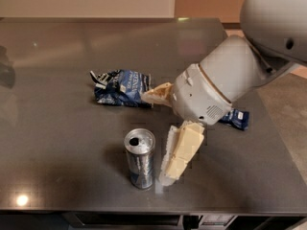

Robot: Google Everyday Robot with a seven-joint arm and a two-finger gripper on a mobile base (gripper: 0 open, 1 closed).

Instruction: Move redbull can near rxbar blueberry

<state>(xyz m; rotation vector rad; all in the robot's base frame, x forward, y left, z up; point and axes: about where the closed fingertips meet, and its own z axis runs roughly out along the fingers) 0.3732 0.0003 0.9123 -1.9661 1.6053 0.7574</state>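
The redbull can (140,158) stands upright near the table's front edge, silver top up. My gripper (159,134) is open just to its right; one cream finger (180,153) hangs close beside the can, the other finger (156,94) points toward the chip bag. The can is not between the fingers. The rxbar blueberry (236,117) lies flat on the right, mostly hidden behind my arm, only its dark blue end showing.
A wrinkly blue and white chip bag (121,87) lies behind the can. The dark table (53,128) has its front edge just below the can and its right edge past the bar.
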